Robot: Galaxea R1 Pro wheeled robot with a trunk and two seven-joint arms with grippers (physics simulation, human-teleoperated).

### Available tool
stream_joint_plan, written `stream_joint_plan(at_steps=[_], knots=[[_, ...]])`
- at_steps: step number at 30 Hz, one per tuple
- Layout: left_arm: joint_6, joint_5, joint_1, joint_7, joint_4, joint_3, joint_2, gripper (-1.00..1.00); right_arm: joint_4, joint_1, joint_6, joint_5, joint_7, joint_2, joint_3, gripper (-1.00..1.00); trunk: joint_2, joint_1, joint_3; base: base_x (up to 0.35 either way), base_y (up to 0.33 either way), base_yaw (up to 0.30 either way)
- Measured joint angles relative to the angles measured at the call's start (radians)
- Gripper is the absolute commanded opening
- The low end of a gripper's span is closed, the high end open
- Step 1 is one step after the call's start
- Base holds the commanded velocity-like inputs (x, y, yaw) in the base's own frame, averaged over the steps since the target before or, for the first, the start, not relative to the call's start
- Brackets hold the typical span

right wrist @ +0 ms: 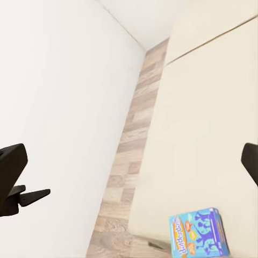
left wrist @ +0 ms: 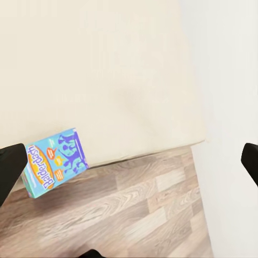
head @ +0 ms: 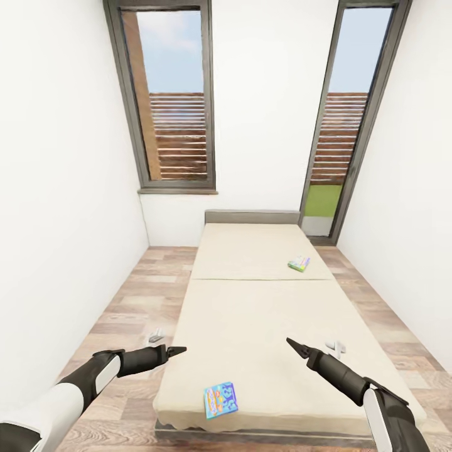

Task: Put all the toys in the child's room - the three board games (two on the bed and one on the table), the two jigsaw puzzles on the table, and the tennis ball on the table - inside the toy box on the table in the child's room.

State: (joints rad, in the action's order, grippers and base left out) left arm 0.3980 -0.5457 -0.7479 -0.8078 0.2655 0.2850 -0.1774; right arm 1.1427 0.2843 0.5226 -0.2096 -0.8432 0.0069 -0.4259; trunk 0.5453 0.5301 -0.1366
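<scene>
Head view, left to right: the left gripper sits at about 8 o'clock, held over the wood-plank floor just beside the bed's left edge; its fingertips read as a single point here, but in the left wrist view the dark fingers stand at opposite frame edges, so the jaws are apart and hold nothing. The bed runs from 6 o'clock toward 12 o'clock, with a beige mattress and a short grey headboard at its far end; the blue board game lies flat near the foot at about 6 o'clock, between the two arms; a second, green-edged board game lies near the head end at about 4 o'clock. The right gripper hovers over the mattress at about 4 o'clock; the right wrist view shows its fingers wide apart, empty, with the blue board game beyond. Two tall dark-framed windows fill the far wall at 11 and 1 o'clock.
</scene>
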Motion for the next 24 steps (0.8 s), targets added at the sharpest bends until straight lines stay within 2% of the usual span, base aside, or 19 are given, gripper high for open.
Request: stream_joint_plan(at_steps=[7, 24], knots=[[-0.001, 0.001, 0.0, 0.0, 0.0, 0.0, 0.0, 1.0, 0.0, 0.0, 0.0, 0.0, 0.0, 0.0, 0.0, 1.0, 0.0, 0.0, 0.003, -0.008, 0.166, -0.073], [-0.001, 0.001, 0.0, 0.0, -0.001, 0.0, -0.001, 1.0, 0.0, 0.0, 0.001, 0.0, 0.0, 0.001, 0.0, 1.0, 0.0, 0.0, 0.008, -0.015, 0.072, -0.055]])
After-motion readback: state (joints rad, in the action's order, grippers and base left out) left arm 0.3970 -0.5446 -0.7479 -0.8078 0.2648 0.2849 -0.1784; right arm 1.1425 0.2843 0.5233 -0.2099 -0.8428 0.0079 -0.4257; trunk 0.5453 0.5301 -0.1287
